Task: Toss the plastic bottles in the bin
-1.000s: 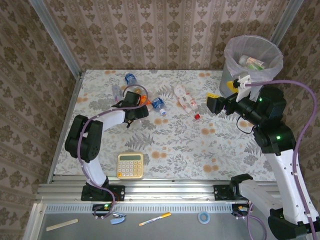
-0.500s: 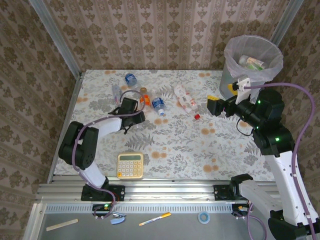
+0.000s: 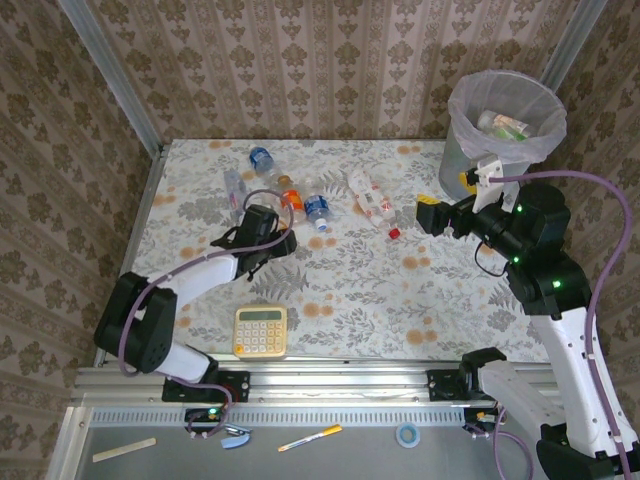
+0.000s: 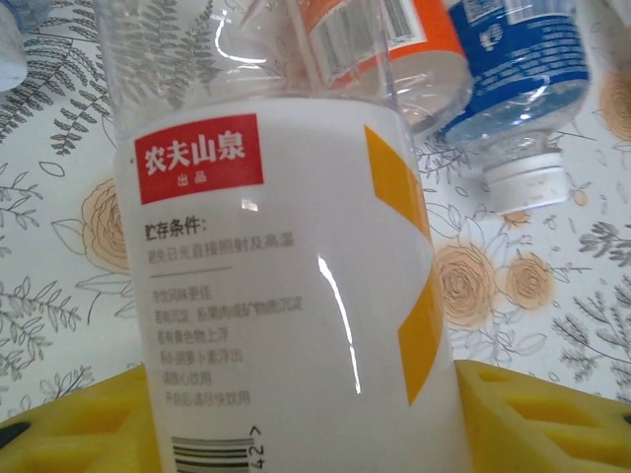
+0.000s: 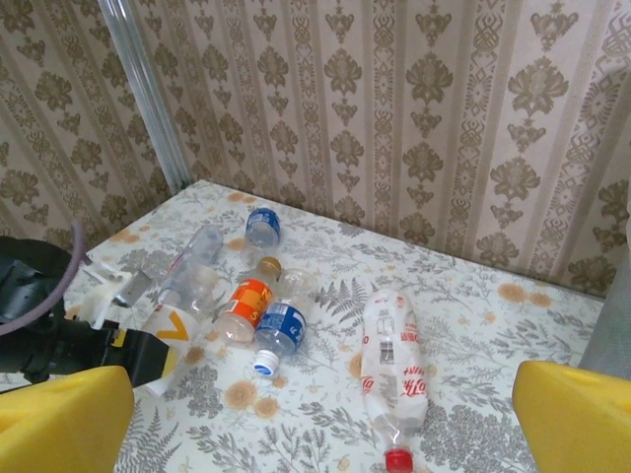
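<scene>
Top view: right gripper [image 3: 426,212] hung open near the bin [image 3: 452,165]; loose bottles [image 3: 318,208] lay mid-table. Left wrist: left gripper [image 4: 306,424] was clamped on a white-labelled bottle [image 4: 286,296]. Right wrist: that bottle sat low over the table near an orange-labelled bottle [image 5: 245,301].

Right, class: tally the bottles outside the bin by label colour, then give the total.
Blue-label bottles: 2
Orange-label bottle: 1
Red-label bottle: 1
White-label bottle: 1
Clear bottle, no label seen: 1
Total: 6
</scene>
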### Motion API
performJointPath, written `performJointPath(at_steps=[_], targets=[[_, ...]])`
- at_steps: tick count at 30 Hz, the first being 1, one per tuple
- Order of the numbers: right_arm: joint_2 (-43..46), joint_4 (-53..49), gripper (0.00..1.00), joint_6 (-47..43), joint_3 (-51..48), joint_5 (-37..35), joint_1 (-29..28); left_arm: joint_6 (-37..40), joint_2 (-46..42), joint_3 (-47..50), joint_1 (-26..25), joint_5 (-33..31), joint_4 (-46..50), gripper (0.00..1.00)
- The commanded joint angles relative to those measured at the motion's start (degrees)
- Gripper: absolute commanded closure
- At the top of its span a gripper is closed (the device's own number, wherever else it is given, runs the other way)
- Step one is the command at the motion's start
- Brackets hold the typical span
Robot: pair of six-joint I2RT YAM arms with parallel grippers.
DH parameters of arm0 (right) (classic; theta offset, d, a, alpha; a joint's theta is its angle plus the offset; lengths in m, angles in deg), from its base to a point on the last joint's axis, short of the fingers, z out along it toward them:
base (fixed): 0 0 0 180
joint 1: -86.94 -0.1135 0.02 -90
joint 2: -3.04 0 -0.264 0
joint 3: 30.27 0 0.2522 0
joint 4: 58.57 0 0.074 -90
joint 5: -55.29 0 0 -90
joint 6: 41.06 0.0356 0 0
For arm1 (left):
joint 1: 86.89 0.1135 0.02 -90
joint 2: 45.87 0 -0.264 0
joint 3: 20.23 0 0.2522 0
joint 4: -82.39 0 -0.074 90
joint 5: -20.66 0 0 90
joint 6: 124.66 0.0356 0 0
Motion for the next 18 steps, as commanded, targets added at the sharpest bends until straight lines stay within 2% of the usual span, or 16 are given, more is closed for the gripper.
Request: performJointPath(at_steps=[1,11,18], targets=[[0.4,-1.5,0.0,-0.3,-0.7,-0.2,-0.4,2.0,-4.2,1.2,-1.0,-1.7,2.2,0.53],[0.2,-1.5,0.0,1.3,-1.5,0.5,-0.5,6.5,-14.8,4.0,-4.2,-3.2,4.8,0.54],[-0.4,-2.1,0.0,3.7,-1.4,1.5,-0.4,12.7,-24.6,5.8,-7.3,-3.0,2.4,0.54]])
